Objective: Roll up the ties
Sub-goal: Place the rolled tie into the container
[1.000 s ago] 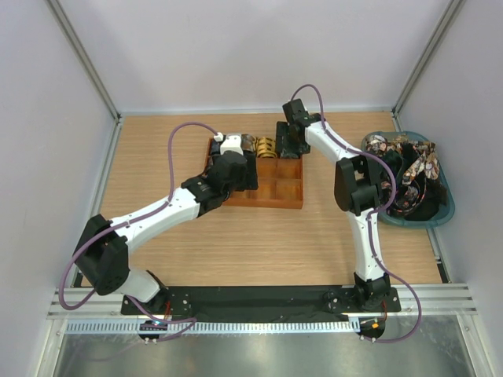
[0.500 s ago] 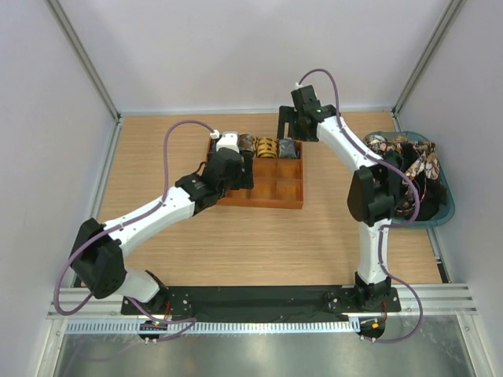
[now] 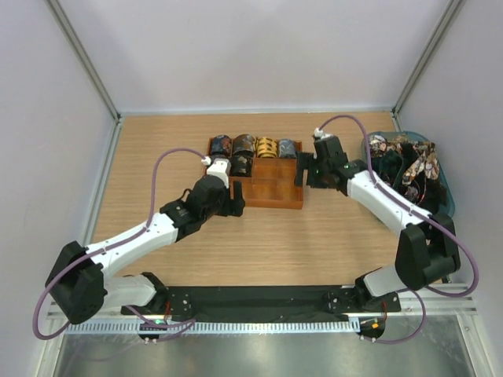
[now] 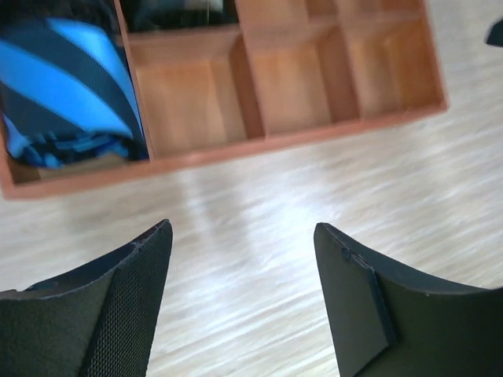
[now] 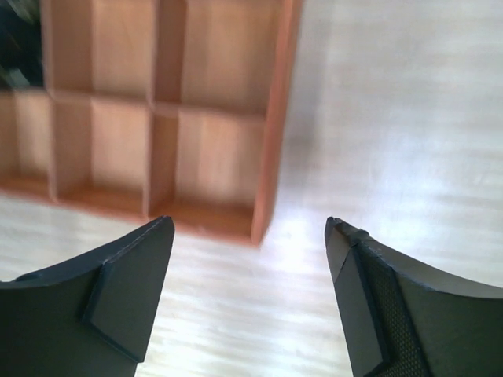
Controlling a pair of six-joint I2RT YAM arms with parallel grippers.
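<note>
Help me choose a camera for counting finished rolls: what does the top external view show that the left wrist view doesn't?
Only the top external view: four rolled ties lining the back row of the wooden organizer, the teal bin of loose ties, and both arms. Only the left wrist view: a blue-striped rolled tie in the front-left compartment, hidden under the left arm from above, with that arm's jaws apart and empty. Both: the organizer, its empty front compartments and the table.
</note>
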